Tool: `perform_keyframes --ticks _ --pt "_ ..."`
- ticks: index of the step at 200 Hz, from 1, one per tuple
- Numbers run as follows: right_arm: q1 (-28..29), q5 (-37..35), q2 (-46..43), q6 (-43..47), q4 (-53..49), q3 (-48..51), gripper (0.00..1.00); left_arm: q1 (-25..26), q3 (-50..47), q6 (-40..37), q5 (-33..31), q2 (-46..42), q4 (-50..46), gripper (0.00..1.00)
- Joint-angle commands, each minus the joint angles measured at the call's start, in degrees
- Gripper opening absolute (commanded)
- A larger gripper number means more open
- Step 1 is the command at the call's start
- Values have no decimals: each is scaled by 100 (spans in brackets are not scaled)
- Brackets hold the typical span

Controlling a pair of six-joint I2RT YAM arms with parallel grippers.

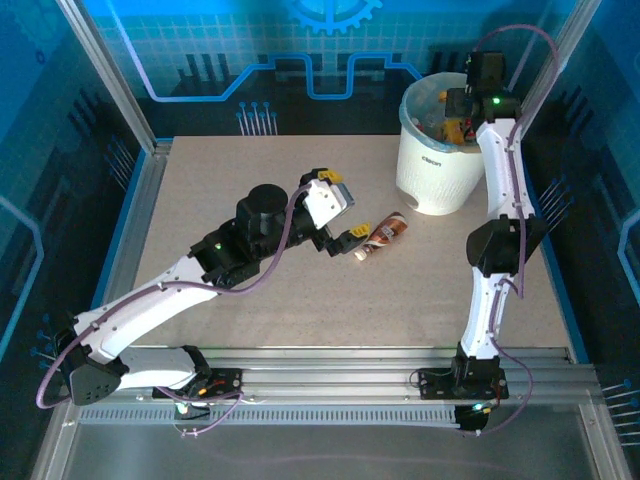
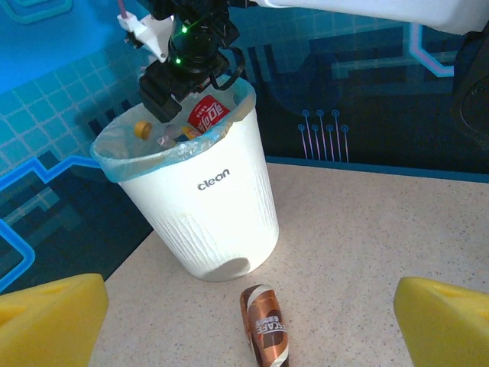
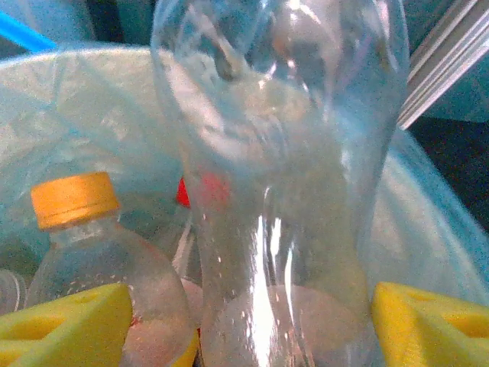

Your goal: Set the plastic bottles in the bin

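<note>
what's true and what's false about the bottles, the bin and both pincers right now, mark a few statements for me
1. A brown bottle lies on its side on the table, outside the bin. True.
2. The left pincer is shut on the brown bottle. False: it is open, and the bottle lies just ahead of it.
3. The bin is empty. False: it holds several bottles, among them a red-labelled bottle.
4. The right pincer is over the bin, with a clear bottle between its fingers. True.
5. The bin has tipped over. False: it stands upright.
</note>
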State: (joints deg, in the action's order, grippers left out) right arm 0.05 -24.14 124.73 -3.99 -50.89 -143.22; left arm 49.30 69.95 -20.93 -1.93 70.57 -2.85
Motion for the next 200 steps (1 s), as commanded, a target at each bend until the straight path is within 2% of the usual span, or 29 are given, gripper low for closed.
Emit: perform_keyframes --ticks 1,43,62,87,110,167,200 --pt "38 397 -1 162 -78 229 78 18 -118 0 -22 -65 190 98" --pt "-5 429 113 -88 -446 228 57 18 -140 -4 3 -27 200 98" --pt "-46 217 122 -178 -631 257 49 18 -156 -1 -14 -30 197 98" --pt "-181 112 147 -297 -868 242 46 18 -188 -9 -17 -43 204 98" --pt "-334 290 216 -407 -1112 232 43 15 -202 1 1 -12 241 98" --pt "-361 470 430 -361 -1424 338 39 12 -202 28 14 36 279 98" --pt "-322 454 298 -222 -1390 852 39 10 -270 53 -24 11 285 98"
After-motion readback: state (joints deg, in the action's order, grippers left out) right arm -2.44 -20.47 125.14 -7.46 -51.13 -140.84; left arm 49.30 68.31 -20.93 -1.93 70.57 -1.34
